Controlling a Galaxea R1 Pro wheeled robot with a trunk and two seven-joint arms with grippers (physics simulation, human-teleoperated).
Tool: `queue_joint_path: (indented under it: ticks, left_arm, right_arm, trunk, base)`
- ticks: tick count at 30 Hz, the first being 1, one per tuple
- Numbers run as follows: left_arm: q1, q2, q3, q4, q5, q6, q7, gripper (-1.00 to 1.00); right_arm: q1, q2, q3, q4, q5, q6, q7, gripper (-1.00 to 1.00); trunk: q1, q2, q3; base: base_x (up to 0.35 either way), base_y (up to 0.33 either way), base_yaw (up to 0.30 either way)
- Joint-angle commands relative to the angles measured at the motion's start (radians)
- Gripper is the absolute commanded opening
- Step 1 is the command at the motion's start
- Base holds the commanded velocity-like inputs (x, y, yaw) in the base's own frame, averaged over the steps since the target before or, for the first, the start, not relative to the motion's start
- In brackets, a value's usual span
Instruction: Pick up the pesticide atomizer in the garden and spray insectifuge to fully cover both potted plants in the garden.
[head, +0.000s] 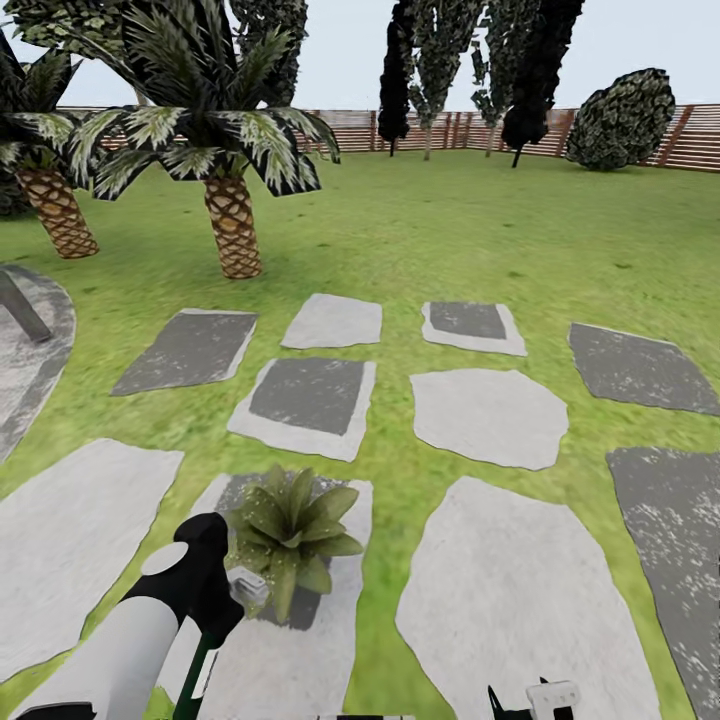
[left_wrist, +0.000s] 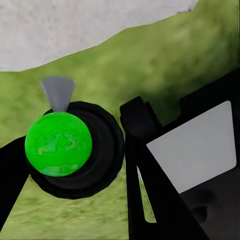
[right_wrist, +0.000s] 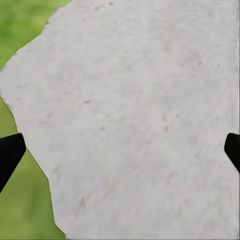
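Spraying appears to be in hand: in the head view the left gripper (head: 205, 610) carries the pesticide atomizer (head: 247, 588) just beside a potted plant (head: 292, 530) on a stepping slab (head: 290, 650). In the left wrist view, jaws are pinched on the atomizer, over lawn (left_wrist: 165, 60). In the right wrist view, jaws are spread over a slab. Next, the nozzle should be aimed across all leaves.

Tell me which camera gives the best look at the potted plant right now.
The head view: the potted plant shows whole there, its leaf rosette standing on a stepping slab, just beside the left end effector with the atomizer. The left wrist view looks at the atomizer's body and grass; the right wrist view at pale slab and grass, with no leaves.
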Motion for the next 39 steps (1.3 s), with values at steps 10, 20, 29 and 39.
queue_joint_path:
  ticks: [10, 20, 29, 39]
  left_arm:
    - [0.000, 0.002, 0.003, 0.000, -0.010, 0.010, -0.009, -1.00]
    - [0.005, 0.000, -0.004, 0.044, -0.009, 0.009, -0.011, -1.00]
    - [-0.053, -0.015, -0.010, 0.040, -0.012, 0.004, -0.063, -1.00]
    - [-0.072, -0.027, -0.009, 0.039, -0.010, 0.005, -0.070, -1.00]
  right_arm:
    - [0.000, 0.000, -0.009, 0.001, 0.008, -0.003, 0.003, 1.00]
    - [0.000, -0.001, -0.009, 0.001, 0.008, -0.003, 0.003, 1.00]
    - [0.000, -0.001, -0.009, 0.001, 0.008, -0.002, 0.002, 1.00]
    - [0.000, -0.001, -0.010, 0.001, 0.008, -0.002, 0.002, 1.00]
  trunk:
    - [0.000, 0.000, -0.002]
    - [0.000, 0.000, -0.007]
    - [0.000, 0.000, -0.007]
    - [0.000, 0.000, -0.007]
  base:
    - [0.000, -0.197, 0.019]
    - [0.000, -0.008, 0.159]
    - [0.000, 0.000, 0.002]
    - [0.000, -0.150, 0.132]
